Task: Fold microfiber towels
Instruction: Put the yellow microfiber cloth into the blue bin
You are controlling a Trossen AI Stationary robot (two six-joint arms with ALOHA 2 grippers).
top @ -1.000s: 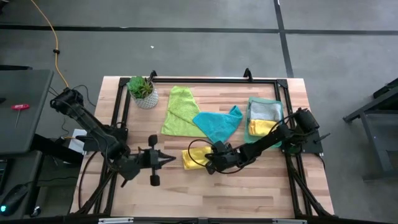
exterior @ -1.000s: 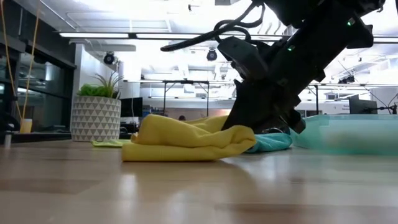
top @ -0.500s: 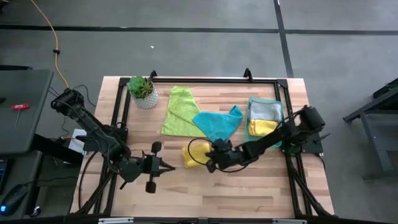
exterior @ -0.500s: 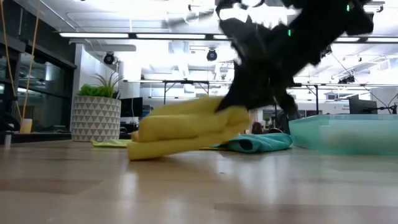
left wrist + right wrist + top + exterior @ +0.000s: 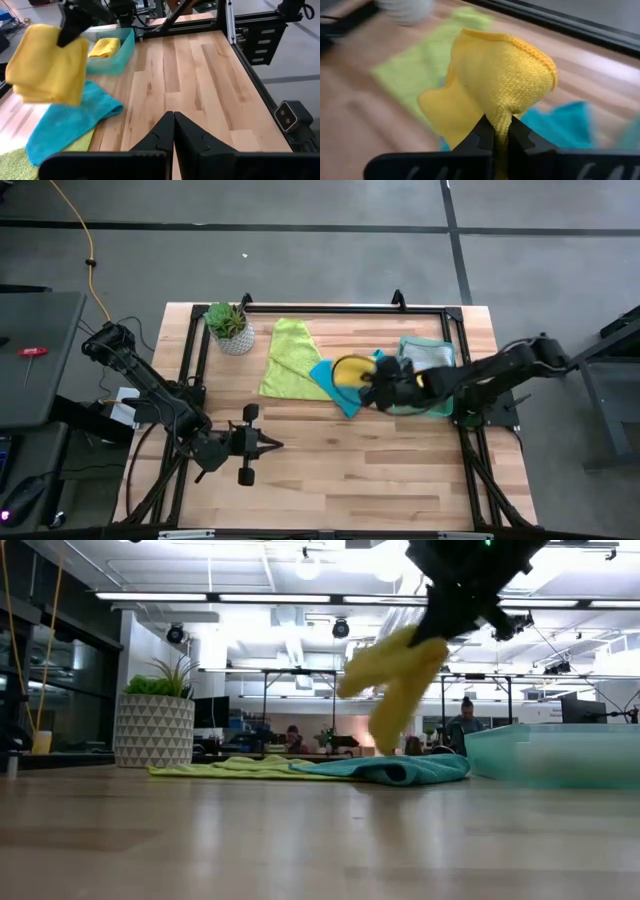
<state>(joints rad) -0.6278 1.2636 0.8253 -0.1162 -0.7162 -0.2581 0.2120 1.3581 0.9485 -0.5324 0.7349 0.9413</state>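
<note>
Yellow folded towel (image 5: pixel 349 371) is hanging pinched in the right gripper (image 5: pixel 374 386) beside the tray (image 5: pixel 441 342), where two folded towels are lying, while teal towel (image 5: pixel 340 385) and lime towel (image 5: pixel 287 358) are waiting unfolded and the left gripper (image 5: pixel 272 444) is idling closed, empty.

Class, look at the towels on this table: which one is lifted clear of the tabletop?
The folded yellow towel, hanging from the right claw. The teal towel and lime green towel lie flat.

A yellow towel (image 5: pixel 349 370) hangs above a teal blue towel (image 5: pixel 340 387) and a lime green towel (image 5: pixel 286 358) on the pale, wood-grained counter (image 5: pixel 340 470). A translucent green tray (image 5: pixel 437 344) holds grey and yellow cloths. The green plant (image 5: pixel 226 319) sits in a white pot (image 5: pixel 153 729) with a grey triangle pattern.
</note>
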